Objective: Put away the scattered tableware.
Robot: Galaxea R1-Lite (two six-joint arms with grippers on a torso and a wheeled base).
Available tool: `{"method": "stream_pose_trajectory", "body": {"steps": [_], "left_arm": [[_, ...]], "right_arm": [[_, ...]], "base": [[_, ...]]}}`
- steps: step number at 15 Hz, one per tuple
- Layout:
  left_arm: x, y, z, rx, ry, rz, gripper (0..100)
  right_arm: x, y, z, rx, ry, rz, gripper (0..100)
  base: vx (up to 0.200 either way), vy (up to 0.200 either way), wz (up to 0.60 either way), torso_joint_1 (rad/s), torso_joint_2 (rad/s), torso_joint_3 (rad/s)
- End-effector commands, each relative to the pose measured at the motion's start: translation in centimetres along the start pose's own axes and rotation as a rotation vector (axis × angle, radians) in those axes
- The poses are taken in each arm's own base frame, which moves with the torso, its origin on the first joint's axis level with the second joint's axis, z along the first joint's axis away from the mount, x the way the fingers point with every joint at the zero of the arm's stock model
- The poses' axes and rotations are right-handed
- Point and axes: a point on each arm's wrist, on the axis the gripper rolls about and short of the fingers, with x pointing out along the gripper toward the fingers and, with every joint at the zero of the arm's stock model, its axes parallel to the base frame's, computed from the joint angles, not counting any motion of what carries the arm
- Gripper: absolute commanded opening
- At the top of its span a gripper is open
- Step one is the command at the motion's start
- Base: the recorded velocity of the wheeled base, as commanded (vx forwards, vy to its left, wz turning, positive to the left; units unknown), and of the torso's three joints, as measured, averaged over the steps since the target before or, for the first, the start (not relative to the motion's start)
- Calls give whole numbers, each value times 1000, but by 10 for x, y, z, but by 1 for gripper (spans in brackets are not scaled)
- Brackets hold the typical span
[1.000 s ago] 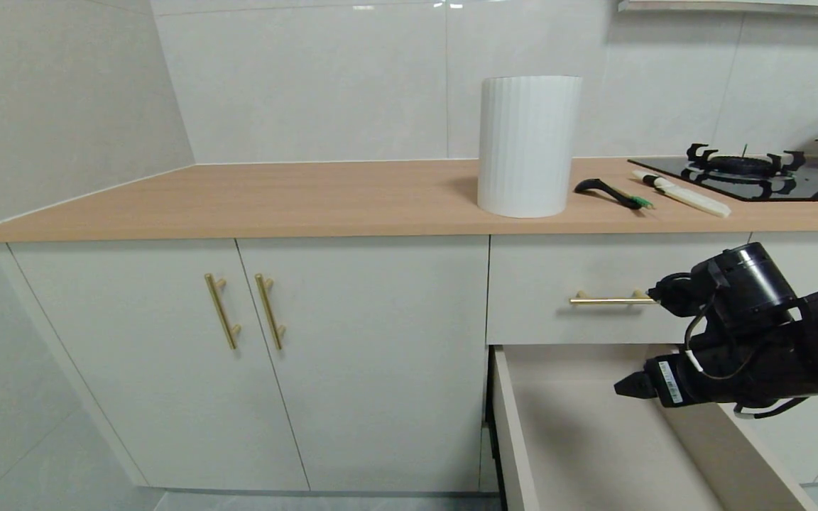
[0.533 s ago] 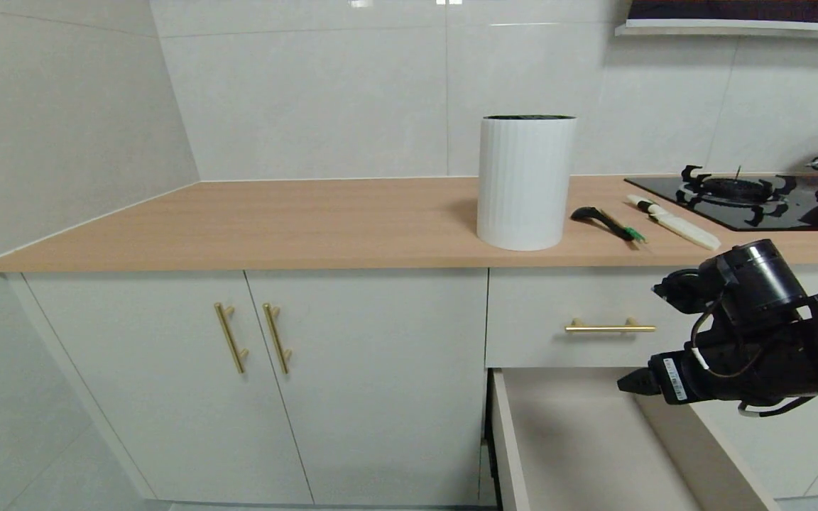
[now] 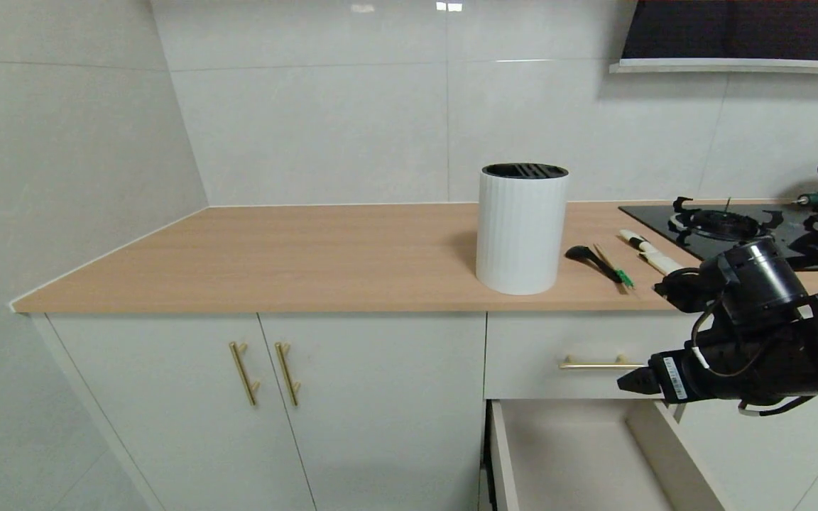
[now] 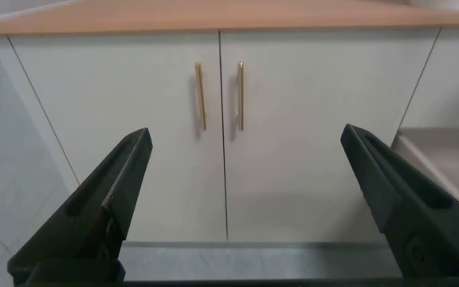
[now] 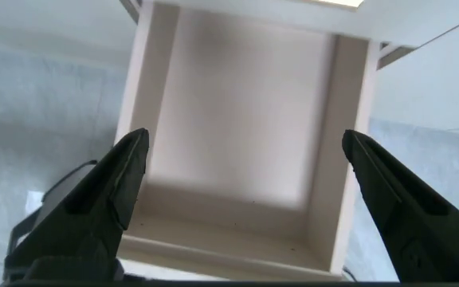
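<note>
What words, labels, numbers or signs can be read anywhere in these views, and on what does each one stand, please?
Small white sticker on the black right claw: print too small to read.
No text visible on the tall white ribbed holder, the wooden countertop or the cream cabinet doors.

- Bright, even light from overhead; small glare spots high on wall tiles [image 3: 444, 7].
- Soft shadow left of holder [image 3: 522, 231] on counter [image 3: 309, 262].
- Drawer [image 5: 245, 119] interior dimmer twd cabinet.
- Head view: wide-angle bend at edges.
</note>
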Motion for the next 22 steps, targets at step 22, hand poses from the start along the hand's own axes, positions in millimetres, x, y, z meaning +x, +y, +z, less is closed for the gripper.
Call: {"method": "stream_pose_trajectory", "body": {"steps": [22], "left_arm": [[0, 0, 0, 0, 2, 0, 100]], "right_arm": [[105, -40, 121, 174, -156, -192, 100]], "base": [[0, 0, 0, 11, -27, -16]]}}
